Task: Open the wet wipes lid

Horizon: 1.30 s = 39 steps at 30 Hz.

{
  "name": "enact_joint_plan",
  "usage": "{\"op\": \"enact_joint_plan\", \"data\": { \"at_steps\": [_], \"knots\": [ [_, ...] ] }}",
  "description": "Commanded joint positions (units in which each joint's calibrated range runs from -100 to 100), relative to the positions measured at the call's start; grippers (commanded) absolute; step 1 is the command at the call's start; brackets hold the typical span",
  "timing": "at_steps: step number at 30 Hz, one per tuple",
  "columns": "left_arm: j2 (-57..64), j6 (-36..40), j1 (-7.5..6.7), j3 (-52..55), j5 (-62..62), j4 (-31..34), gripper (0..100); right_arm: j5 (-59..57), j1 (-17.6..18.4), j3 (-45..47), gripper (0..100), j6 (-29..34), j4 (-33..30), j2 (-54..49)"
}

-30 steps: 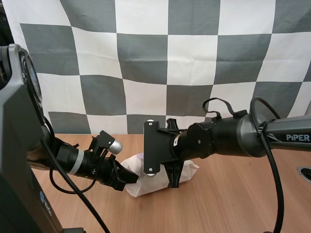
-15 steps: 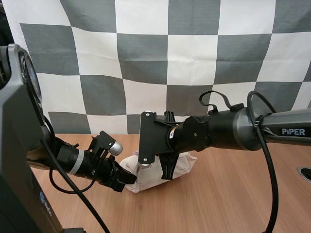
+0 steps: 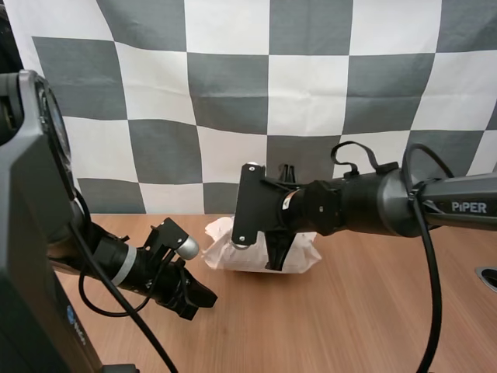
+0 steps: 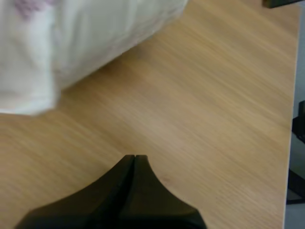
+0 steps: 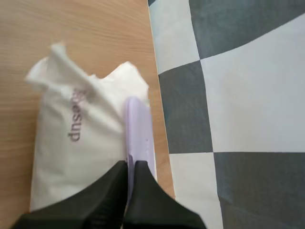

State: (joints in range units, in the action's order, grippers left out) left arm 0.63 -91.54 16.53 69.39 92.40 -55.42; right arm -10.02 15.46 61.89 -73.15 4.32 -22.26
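Pinching the lid of the wipes pack
Clamping its stiff edge in the right gripper, probably dragging the soft, light bag; left gripper closed, empty.

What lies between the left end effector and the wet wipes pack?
Bare wooden table separates left end effector from wet wipes pack, seen in left wrist view.

The white pack of wet wipes is soft plastic film, crinkled and faintly glossy, and its crimped end beyond the right jaws is rumpled. The pale lilac lid, pinched at the tips of the right jaws, is smooth hard plastic with a slight sheen. The right jaws and the left jaws are matt black plastic. Under them, the light brown wooden surface shows fine straight grain with a smooth satin finish.
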Motion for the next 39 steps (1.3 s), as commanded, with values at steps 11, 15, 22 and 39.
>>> {"op": "enact_joint_plan", "data": {
  "at_steps": [11,15,22,39],
  "knots": [
    [0.07,0.28,-0.03,-1.19,-1.4,-3.04,2,-23.06,0.03,0.17,0,0.16,0.06,0.12],
    [0.65,0.97,-0.03,-2.61,-1.4,-3.04,17,-30.72,0.03,0.17,0,0.39,0.06,0.12],
    [2.85,0.98,-0.03,-2.71,-2.73,-4.24,60,-34.24,0.03,0.17,0,0.51,0.06,0.0],
    [1.79,-1.8,-1.09,-2.71,-6.79,-9.94,72,-34.6,0.11,0.17,0,0.51,0.51,-1.04]
  ]
}}
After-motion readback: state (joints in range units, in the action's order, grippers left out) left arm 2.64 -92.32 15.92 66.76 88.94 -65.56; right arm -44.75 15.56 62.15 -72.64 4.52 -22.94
